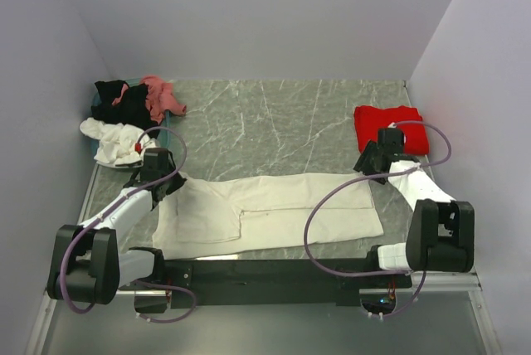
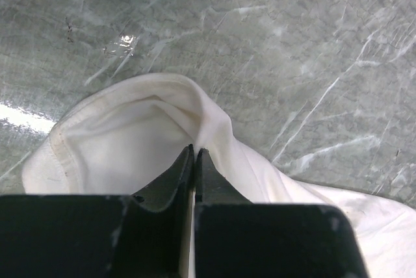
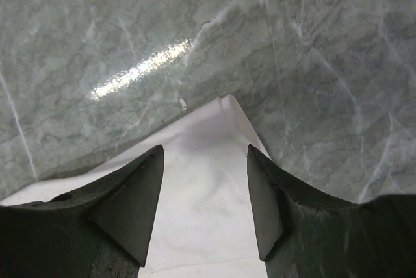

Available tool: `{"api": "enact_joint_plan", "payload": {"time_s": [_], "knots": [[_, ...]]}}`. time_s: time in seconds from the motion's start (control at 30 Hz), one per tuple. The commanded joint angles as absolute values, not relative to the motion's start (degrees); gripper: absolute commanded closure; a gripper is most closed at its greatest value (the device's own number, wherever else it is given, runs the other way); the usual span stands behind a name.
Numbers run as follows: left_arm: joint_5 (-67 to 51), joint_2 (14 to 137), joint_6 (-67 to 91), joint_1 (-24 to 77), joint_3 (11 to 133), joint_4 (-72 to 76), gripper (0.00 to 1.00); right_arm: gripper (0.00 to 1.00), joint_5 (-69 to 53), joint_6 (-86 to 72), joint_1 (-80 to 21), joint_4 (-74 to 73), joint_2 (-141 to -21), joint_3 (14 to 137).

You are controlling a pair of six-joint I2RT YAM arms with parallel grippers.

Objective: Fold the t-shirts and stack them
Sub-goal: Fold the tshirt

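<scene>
Left gripper (image 2: pixel 195 153): we see its jaws pressed together, with a fold of the cream t-shirt (image 1: pixel 274 210) pinched between them at the left end of the shirt; the cloth rises in a small hump up to the tips.
Right gripper (image 3: pixel 205 153): partly open and holding nothing; it hangs low over the far right corner of the same shirt, and the point of this corner lies between the two fingers.
Where the shirt lies: spread long across the near part of the table (image 1: pixel 274 114), between the two arms; one part is already turned over on itself, we think.
Far right: the red t-shirt (image 1: pixel 387 125) is a compact square just beyond the right arm; to us it looks folded.
Far left: the black t-shirt (image 1: pixel 110 98), the pink t-shirt (image 1: pixel 159 94) and the white t-shirt (image 1: pixel 112 139) lie crumpled close together.
Step in hand: we judge that we are taking the two far corners of the cream shirt for its next fold.
Next move: the right side must first close on its corner; then both ends should lift together, at the same height, so that the cloth goes over evenly and does not drag or wrinkle.
</scene>
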State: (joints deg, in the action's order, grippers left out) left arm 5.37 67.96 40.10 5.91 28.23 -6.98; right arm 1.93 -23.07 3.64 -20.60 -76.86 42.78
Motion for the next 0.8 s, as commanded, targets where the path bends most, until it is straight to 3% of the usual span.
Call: {"api": "enact_joint_plan", "payload": {"time_s": [0.0, 0.23, 0.43, 0.5, 0.77], "knots": [[4.39, 66.62, 40.08, 5.62, 27.51, -5.71, 0.98, 0.39, 2.72, -23.82, 4.04, -19.25, -78.31, 44.47], [4.04, 67.94, 39.90, 5.63, 27.95, -5.54, 1.00, 0.43, 3.60, -24.35, 3.96, -18.37, -82.78, 44.82], [3.87, 68.38, 39.90, 5.54, 27.95, -5.27, 0.99, 0.78, 6.68, -24.43, 3.96, -18.81, -86.04, 45.70], [3.87, 68.64, 39.90, 5.54, 28.04, -5.36, 1.00, 1.00, 8.77, -24.61, 4.04, -19.33, -86.31, 46.05], [4.39, 68.03, 40.25, 5.19, 27.86, -5.71, 0.99, 1.00, 14.84, -25.05, 4.31, -21.88, -86.75, 47.55]]}}
